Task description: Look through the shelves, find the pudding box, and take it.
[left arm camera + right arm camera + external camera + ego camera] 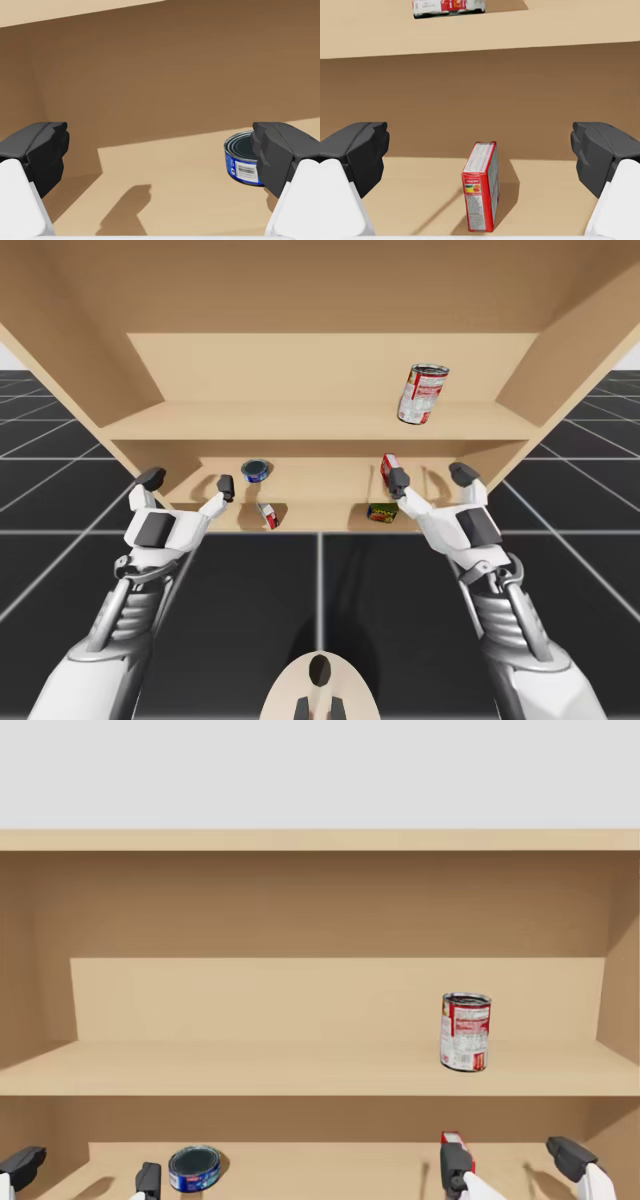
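**Both grippers spread at the lower shelf; red box not grasped**

Your right gripper [480, 146] is at the mouth of the lower shelf [405, 195] with its fingers spread wide and nothing held. The red box [481, 187] stands upright on that shelf just ahead of this gripper. It is in line with the gap between the fingers, narrow edge toward the camera, and neither finger touches it. In the high view the same box sits at the right half of the lower shelf, close beside the inner finger of your right gripper.

Your left gripper [160, 150] is likewise released and holds nothing. A low blue can [242, 162] stands on the lower shelf ahead of it, off toward one finger and clear of contact.

On the upper shelf [250, 1070], a red-and-white can [465, 1031] stands upright toward the right end. In the high view, two small items lie near the front edge of the lower shelf: a red-and-white one [268, 516] and a multicoloured one [381, 511]. You cannot tell what they are.
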Available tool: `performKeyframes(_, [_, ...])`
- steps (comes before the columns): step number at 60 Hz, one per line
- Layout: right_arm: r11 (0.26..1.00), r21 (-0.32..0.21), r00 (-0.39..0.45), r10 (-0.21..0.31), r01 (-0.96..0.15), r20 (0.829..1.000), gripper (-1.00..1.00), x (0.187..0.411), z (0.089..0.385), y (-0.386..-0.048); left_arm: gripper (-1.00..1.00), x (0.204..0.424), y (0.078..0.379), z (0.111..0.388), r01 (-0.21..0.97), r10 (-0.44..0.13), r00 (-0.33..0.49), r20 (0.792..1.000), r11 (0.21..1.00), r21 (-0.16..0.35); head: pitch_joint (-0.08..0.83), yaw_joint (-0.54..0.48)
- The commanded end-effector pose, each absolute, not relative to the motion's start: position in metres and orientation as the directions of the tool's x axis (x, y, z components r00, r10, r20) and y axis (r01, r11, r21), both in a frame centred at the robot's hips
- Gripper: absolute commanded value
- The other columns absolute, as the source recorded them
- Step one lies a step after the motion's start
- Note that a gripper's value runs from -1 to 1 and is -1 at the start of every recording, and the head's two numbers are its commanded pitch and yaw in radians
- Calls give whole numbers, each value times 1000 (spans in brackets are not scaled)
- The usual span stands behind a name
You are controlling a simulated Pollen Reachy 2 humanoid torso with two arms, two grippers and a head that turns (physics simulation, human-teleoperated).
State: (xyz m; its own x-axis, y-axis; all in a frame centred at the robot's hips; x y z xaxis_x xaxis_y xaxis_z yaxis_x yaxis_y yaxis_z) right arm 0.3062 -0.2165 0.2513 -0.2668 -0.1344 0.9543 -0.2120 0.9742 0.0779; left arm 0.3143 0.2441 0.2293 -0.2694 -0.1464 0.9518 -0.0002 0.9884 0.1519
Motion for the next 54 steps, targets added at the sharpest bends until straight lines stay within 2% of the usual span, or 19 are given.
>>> performKeyframes(1, [977,110,-255,-156,-184,954,-1000,304,249,-212,-1000,314,244,229,0,-146,-269,952,988,152,10,1])
performKeyframes(3, [979,101,-268,-146,-177,952,-1000,303,249,-212,-1000,314,244,229,0,-145,-269,952,989,151,14,-1])
performKeyframes(9, [972,127,-246,-174,-198,954,-1000,306,250,-213,-1000,314,245,230,-4,-144,-269,952,989,149,43,-8])
performKeyframes(15, [975,125,-247,-169,-185,954,-1000,307,249,-213,-1000,314,245,230,-7,-144,-268,953,989,148,108,-14])
performKeyframes(26, [977,114,-248,-156,-178,956,-1000,307,248,-213,-1000,315,245,230,-2,-148,-269,952,988,153,291,-7])
performKeyframes(35, [977,107,-246,-151,-182,958,-1000,308,247,-212,-1000,315,246,230,-2,-149,-271,951,988,154,388,14])
performKeyframes(47, [977,101,-237,-146,-189,960,-1000,308,246,-211,-1000,315,246,230,1,-143,-268,953,989,148,523,128])
performKeyframes(54, [977,100,-235,-144,-190,961,-1000,307,246,-210,-1000,315,247,230,4,-138,-266,954,990,144,573,183])
